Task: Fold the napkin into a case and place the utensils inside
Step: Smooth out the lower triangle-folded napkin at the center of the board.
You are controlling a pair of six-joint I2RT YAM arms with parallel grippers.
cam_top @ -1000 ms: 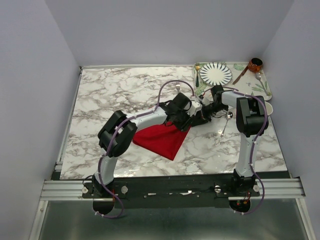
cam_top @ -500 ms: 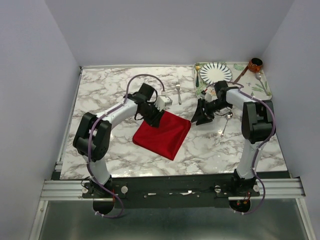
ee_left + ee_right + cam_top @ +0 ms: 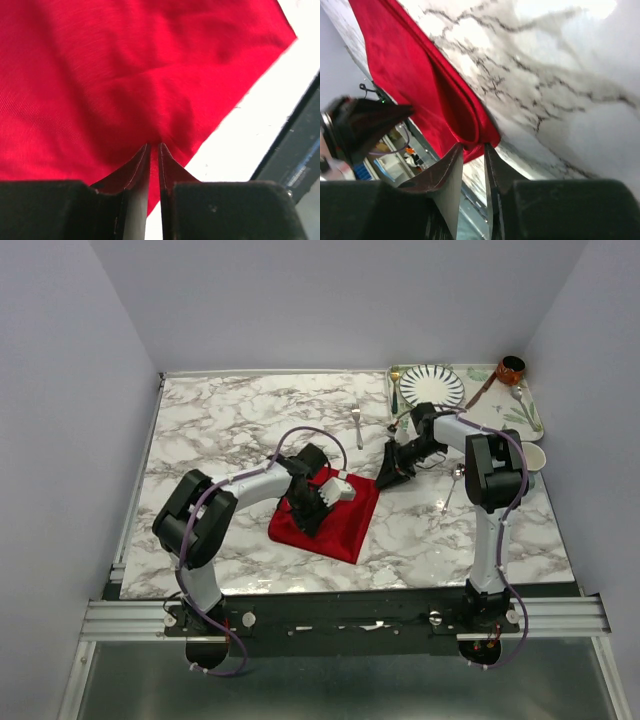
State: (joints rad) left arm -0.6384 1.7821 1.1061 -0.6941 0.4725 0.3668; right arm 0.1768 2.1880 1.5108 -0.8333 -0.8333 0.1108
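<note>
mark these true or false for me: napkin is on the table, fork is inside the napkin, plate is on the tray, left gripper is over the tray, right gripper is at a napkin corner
1. The napkin lies on the marble table. True.
2. The fork is inside the napkin. False: it lies on bare table beyond the napkin's far side.
3. The striped plate sits on the tray. True.
4. The left gripper is over the tray. False: it is down on the napkin, with the cloth bunched at its fingertips.
5. The right gripper has its fingertips at a corner of the napkin. True.
</note>
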